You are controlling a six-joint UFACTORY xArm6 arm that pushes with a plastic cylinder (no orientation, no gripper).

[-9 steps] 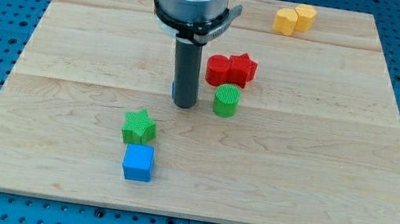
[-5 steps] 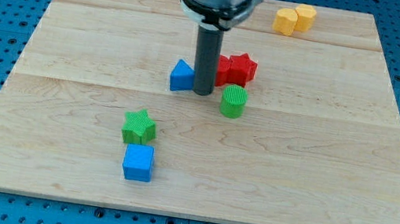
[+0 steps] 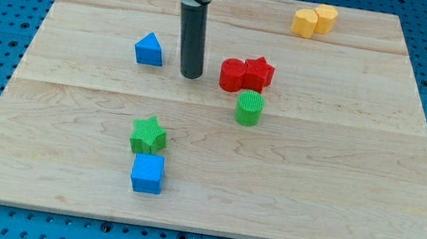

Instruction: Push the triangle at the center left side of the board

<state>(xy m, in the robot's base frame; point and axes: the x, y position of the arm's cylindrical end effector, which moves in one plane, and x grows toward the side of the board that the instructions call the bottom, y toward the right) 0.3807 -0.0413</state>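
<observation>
Triangle (image 3: 149, 50), blue, sits on the board (image 3: 354, 200) toward the view's upper left, its peak pointing to the view's top and its flat base toward the view's bottom. It lies just to the view's left of my tip (image 3: 191, 75), with a clear strip of wood between the two, so rod and block are apart, not touching. There are no fingers on this arm to open or close, only the bare dark rod standing upright, holding nothing. The triangle sits a shade higher in the view than the tip. By the look of it, a push toward the view's left and slightly down would carry the block to the centre of the board's left side, and the tip stands on the correct side for that. The triangle looks small and solid, with a broad face turned to the camera, and it may twist if struck off-centre.

Right of the triangle, beyond the tip, a red cylinder (image 3: 233, 74) and a red star (image 3: 259, 73) touch each other. A green cylinder (image 3: 249, 108) stands just below that pair. Well below the triangle, a green star (image 3: 148, 134) rests just above a blue cube (image 3: 147, 173). Far to the triangle's right, near the board's top edge, two yellow blocks (image 3: 314, 20) sit together, their shapes unclear.
</observation>
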